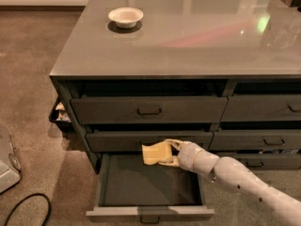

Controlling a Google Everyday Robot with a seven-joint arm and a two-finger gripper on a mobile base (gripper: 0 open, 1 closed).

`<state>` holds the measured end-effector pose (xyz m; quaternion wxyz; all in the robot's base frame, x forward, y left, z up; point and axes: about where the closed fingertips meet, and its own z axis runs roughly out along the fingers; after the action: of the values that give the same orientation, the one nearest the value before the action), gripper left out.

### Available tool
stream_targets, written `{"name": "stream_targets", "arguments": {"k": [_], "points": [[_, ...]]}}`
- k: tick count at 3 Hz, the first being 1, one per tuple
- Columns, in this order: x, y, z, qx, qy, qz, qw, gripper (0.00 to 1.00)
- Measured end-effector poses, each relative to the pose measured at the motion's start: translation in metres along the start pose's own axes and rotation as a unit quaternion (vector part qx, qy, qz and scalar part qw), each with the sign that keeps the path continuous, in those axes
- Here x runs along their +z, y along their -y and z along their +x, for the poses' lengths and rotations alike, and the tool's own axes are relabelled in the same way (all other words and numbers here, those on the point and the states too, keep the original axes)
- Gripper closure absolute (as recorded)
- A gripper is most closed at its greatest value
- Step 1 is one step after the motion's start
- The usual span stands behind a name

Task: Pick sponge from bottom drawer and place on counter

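The pale yellow sponge [154, 153] is held between my gripper's fingers, above the back of the open bottom drawer [149, 188] and in front of the middle drawer's face. My gripper [167, 152] reaches in from the lower right on a pale arm and is shut on the sponge. The drawer is pulled out, and the part of its dark inside that shows holds nothing. The glossy grey counter [197, 36] lies well above the gripper.
A white round bowl [125, 17] stands on the counter at the far left. Closed drawers [149, 109] sit above and to the right. A black cable [26, 208] and a pale object [7, 161] lie on the floor at left. A bin [59, 117] stands beside the cabinet.
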<state>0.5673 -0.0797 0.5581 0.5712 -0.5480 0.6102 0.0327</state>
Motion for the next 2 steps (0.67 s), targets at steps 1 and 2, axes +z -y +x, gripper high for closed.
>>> {"name": "stream_targets", "arguments": {"k": [1, 2], "points": [[-0.035, 0.040, -0.039, -0.050, 0.013, 0.049, 0.9975, 1.00], [-0.075, 0.094, -0.111, -0.138, 0.032, 0.102, 0.9847, 1.00]]}}
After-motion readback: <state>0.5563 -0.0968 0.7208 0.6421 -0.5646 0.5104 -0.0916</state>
